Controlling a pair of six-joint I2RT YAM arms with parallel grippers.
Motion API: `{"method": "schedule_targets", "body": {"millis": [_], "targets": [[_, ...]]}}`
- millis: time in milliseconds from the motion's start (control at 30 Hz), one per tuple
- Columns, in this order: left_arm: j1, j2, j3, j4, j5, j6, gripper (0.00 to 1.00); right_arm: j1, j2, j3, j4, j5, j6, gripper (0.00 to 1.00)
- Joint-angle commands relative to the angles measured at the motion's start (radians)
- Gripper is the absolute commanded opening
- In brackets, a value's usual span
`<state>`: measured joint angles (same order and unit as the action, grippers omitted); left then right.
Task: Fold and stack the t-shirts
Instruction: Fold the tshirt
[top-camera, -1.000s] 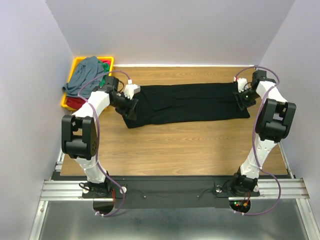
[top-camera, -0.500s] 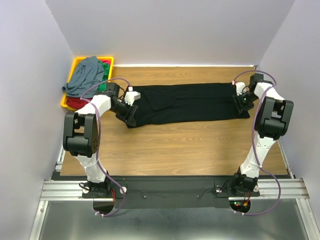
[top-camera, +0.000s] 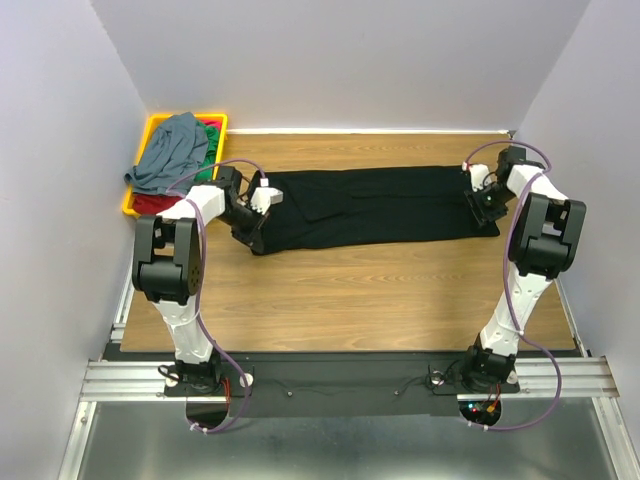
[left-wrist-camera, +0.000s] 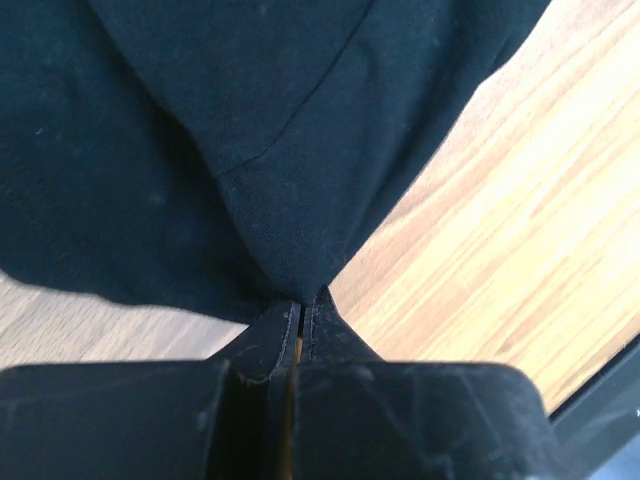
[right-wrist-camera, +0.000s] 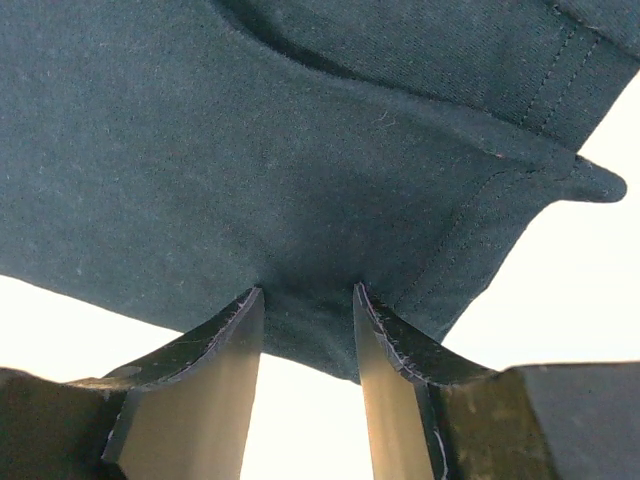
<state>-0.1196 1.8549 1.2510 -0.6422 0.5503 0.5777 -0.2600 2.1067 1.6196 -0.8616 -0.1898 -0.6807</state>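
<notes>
The large black t-shirt (top-camera: 380, 205) lies as a long folded band across the far half of the wooden table. My left gripper (top-camera: 251, 228) is at its left end. In the left wrist view the left gripper (left-wrist-camera: 303, 297) is shut, pinching a fold of the black t-shirt (left-wrist-camera: 200, 130). My right gripper (top-camera: 487, 211) is at the shirt's right end. In the right wrist view the right gripper (right-wrist-camera: 305, 292) is open, its fingers apart with the edge of the black t-shirt (right-wrist-camera: 300, 150) lying between them.
A yellow tray (top-camera: 152, 128) stands at the far left corner. A slate grey-blue t-shirt (top-camera: 172, 150) is draped over it, with green cloth (top-camera: 210, 132) and red cloth (top-camera: 150, 203) beneath. White walls close in the table on three sides.
My left gripper has closed on the black t-shirt's left end. The right gripper's fingers have narrowed slightly around the right end. Both arms shifted a little.
</notes>
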Motion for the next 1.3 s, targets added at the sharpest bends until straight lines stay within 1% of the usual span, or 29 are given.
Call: {"method": "schedule_targets", "body": {"millis": [0, 100, 267, 433, 533, 633, 700, 733, 767, 800, 833, 867, 900, 967, 1067, 1100, 1167, 1200, 1267], "targets": [[0.015, 0.016, 0.067, -0.18, -0.047, 0.047, 0.0, -0.001, 0.024, -0.026, 0.033, 0.081, -0.06, 0.47], [0.017, 0.027, 0.061, -0.22, -0.096, 0.036, 0.0, -0.001, -0.004, -0.067, 0.032, 0.099, -0.094, 0.47], [0.017, 0.012, -0.01, -0.251, -0.138, 0.028, 0.0, 0.005, -0.088, -0.188, 0.03, 0.137, -0.167, 0.47], [0.018, -0.031, -0.084, -0.24, -0.17, 0.025, 0.0, 0.005, -0.181, -0.341, 0.01, 0.167, -0.23, 0.47], [0.017, -0.052, -0.088, -0.217, -0.188, 0.021, 0.0, 0.005, -0.214, -0.366, -0.011, 0.159, -0.234, 0.47], [0.018, -0.046, -0.029, -0.214, -0.196, 0.017, 0.01, 0.005, -0.218, -0.319, -0.06, 0.135, -0.217, 0.49], [0.018, -0.034, 0.007, -0.238, -0.181, 0.033, 0.12, 0.005, -0.214, -0.278, -0.076, 0.127, -0.204, 0.5], [0.018, -0.033, 0.027, -0.264, -0.17, 0.043, 0.24, 0.004, -0.212, -0.253, -0.095, 0.116, -0.198, 0.52], [0.018, -0.04, 0.062, -0.28, -0.149, 0.068, 0.28, 0.004, -0.214, -0.186, -0.111, 0.075, -0.185, 0.54], [0.018, -0.048, 0.077, -0.292, -0.145, 0.073, 0.37, 0.005, -0.214, -0.15, -0.128, 0.044, -0.177, 0.56], [0.018, -0.055, 0.094, -0.301, -0.144, 0.082, 0.39, 0.005, -0.215, -0.114, -0.172, 0.011, -0.171, 0.57], [0.02, -0.069, 0.129, -0.313, -0.13, 0.097, 0.41, 0.008, -0.209, -0.065, -0.195, -0.063, -0.151, 0.59], [0.02, -0.075, 0.145, -0.327, -0.128, 0.108, 0.42, 0.01, -0.206, 0.015, -0.22, -0.1, -0.142, 0.6], [0.029, -0.083, 0.192, -0.344, -0.102, 0.125, 0.48, 0.028, -0.2, 0.084, -0.261, -0.152, -0.099, 0.61], [0.051, -0.085, 0.234, -0.346, -0.066, 0.128, 0.49, 0.097, -0.209, 0.135, -0.238, -0.212, -0.036, 0.6], [0.061, -0.085, 0.237, -0.334, -0.056, 0.114, 0.49, 0.152, -0.212, 0.141, -0.223, -0.229, -0.013, 0.58], [0.092, -0.08, 0.235, -0.277, -0.012, 0.065, 0.49, 0.215, -0.212, 0.148, -0.153, -0.247, 0.065, 0.53], [0.1, -0.079, 0.235, -0.252, -0.003, 0.042, 0.49, 0.288, -0.209, 0.149, -0.127, -0.249, 0.088, 0.5], [0.112, -0.076, 0.228, -0.179, 0.038, -0.027, 0.48, 0.359, -0.197, 0.148, -0.033, -0.249, 0.16, 0.46]]}}
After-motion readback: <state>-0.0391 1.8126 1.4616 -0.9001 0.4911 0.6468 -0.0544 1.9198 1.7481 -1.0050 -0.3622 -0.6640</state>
